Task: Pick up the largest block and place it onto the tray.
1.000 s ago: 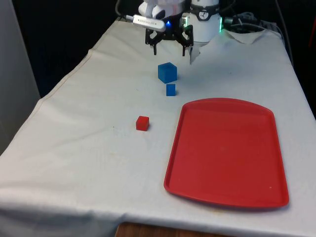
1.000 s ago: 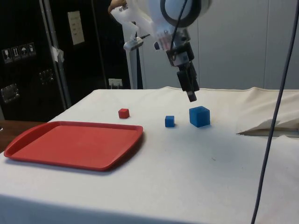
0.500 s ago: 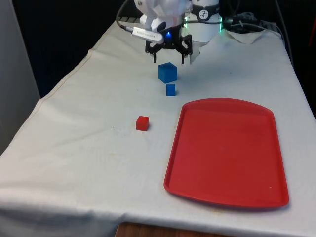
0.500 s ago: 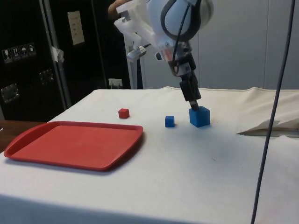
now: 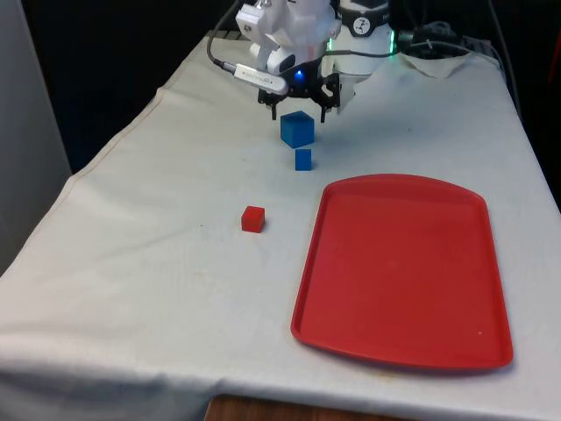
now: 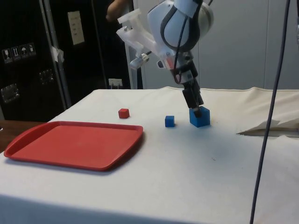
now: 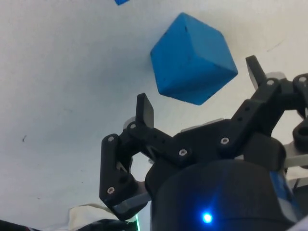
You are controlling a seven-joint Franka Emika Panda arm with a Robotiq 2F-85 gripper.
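- White cloth point(image 5: 158, 289) is covering the table I am working over.
- I am seeing the big block point(image 5: 297, 128), blue, sitting on the cloth at the far end, untouched by the fingers.
- I am holding the gripper point(image 5: 298, 109) low over it with the jaws spread wide, wider than the block, and gripping nothing; in the wrist view the fingers point(image 7: 144, 109) are flanking the block point(image 7: 192, 60) with a gap on each side.
- In the side view the gripper point(image 6: 196, 110) is reaching down to the block's point(image 6: 200, 117) top edge.
- I am seeing a small blue block point(image 5: 302, 159) lying just beside the big one, toward the camera.
- I am seeing a red block point(image 5: 252, 218) lying further forward, well apart.
- I am seeing the red tray point(image 5: 403, 272) lying on the front view's right, with nothing on it.
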